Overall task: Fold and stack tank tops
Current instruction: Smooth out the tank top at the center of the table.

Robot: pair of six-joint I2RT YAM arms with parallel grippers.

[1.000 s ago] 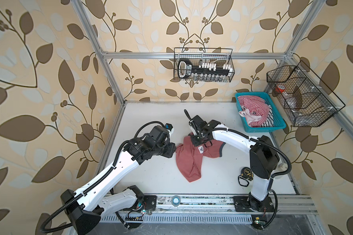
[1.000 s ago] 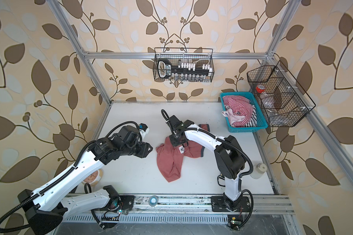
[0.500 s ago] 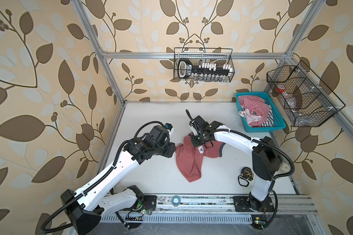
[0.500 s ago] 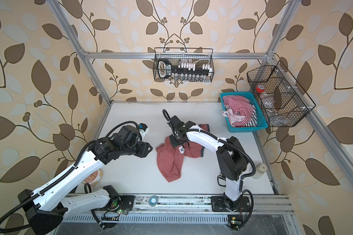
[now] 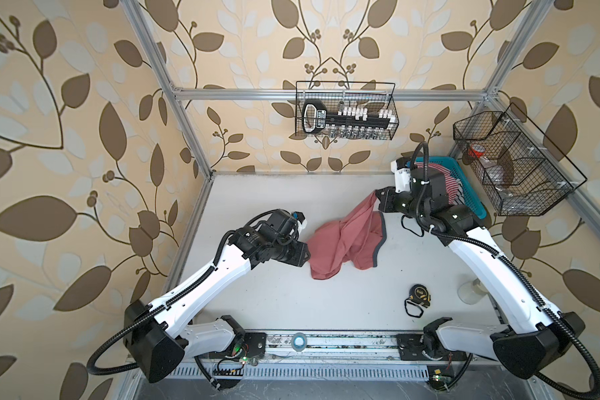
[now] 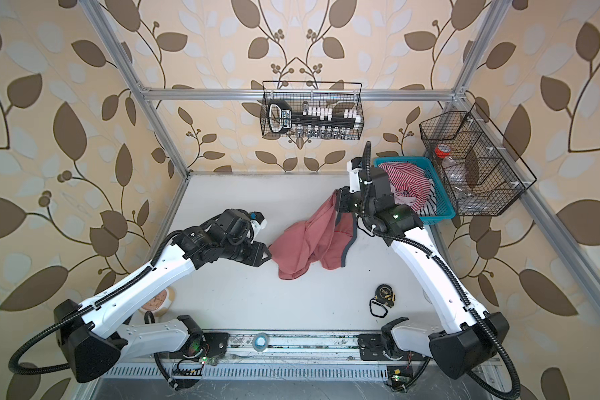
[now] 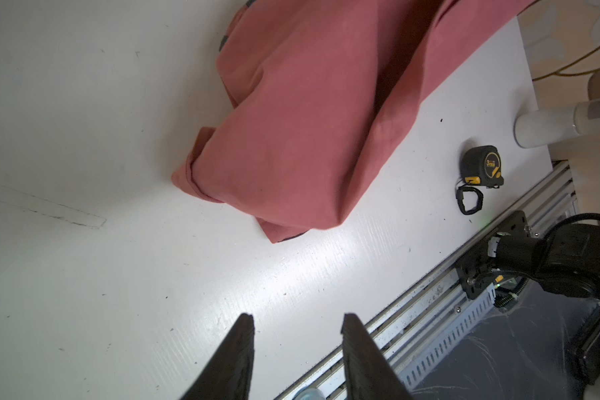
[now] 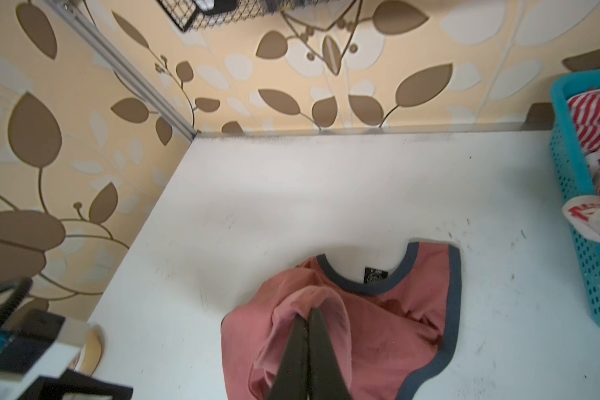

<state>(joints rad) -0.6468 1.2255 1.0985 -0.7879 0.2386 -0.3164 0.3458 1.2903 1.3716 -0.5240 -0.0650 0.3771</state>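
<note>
Jaws of the right gripper (image 8: 309, 313) pinch a lifted fold of the dusty red tank top (image 5: 340, 242) crumpled on the table (image 5: 326, 304), those of the left gripper (image 7: 297, 318) stand apart and empty beside it, the striped tank top (image 6: 404, 180) heaped in the teal basket (image 6: 439, 213)

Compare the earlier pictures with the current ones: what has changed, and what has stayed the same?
The right tool, shut on a fold of the dusty red tank top, has risen and swung back toward the blue basket, lifting that cloth off the table. The left tool stays open and empty beside it; the striped tank top in the basket and the tape measure are unmoved.
</note>
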